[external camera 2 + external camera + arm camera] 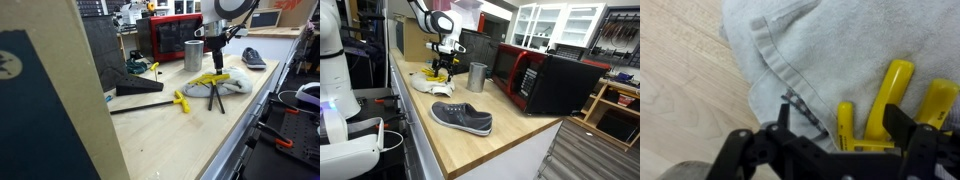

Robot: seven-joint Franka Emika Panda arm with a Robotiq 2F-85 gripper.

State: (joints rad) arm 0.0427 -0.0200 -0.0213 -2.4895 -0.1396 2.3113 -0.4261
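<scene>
My gripper (442, 62) hangs open and empty just above a crumpled white towel (428, 85) on the wooden counter; it shows in both exterior views (214, 45). A yellow-handled tool (441, 74) lies on the towel under it. In the wrist view the two black fingers of the gripper (843, 125) stand apart on either side of two of the yellow handles (887, 92), with the towel (830, 45) and its hem beneath. The tool's black legs (214, 97) stick out from the towel (232, 84). I cannot tell if the fingers touch the tool.
A metal cup (477, 77) stands beside the towel, before a red microwave (523, 72). A grey shoe (462, 118) lies near the counter's front edge. A yellow T-handle hex key with a black shaft (135, 106), and a black wedge (136, 87) lie further along.
</scene>
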